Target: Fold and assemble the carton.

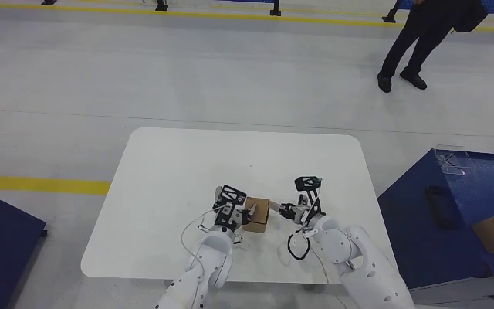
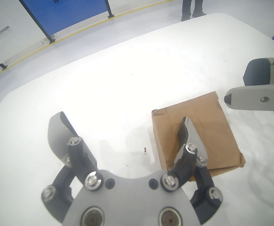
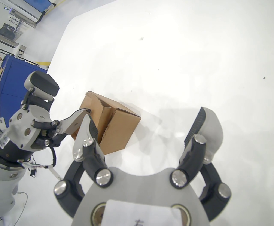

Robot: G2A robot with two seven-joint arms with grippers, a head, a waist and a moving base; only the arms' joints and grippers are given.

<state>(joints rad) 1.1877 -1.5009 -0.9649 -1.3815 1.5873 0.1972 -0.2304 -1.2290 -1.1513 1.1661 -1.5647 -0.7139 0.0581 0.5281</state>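
Note:
A small brown carton [image 1: 257, 214] sits on the white table [image 1: 231, 154] near its front edge, between both arms. My left gripper [image 1: 241, 209] is at the carton's left side and stands open; in the left wrist view one finger [image 2: 186, 130] lies over the carton's top face [image 2: 214, 132] while the other finger [image 2: 62, 124] hangs over bare table. My right gripper [image 3: 145, 124] is open at the carton's right side, one finger [image 3: 86, 128] by the end with loosely folded flaps [image 3: 102, 115]. The left arm's fingertip [image 3: 82, 113] touches those flaps.
Blue cabinets stand on the floor right of the table [image 1: 448, 208] and at the left [image 1: 15, 232]. The table's far half [image 1: 247, 154] is bare white surface. A blue panel on a stand [image 2: 75, 15] is beyond the table.

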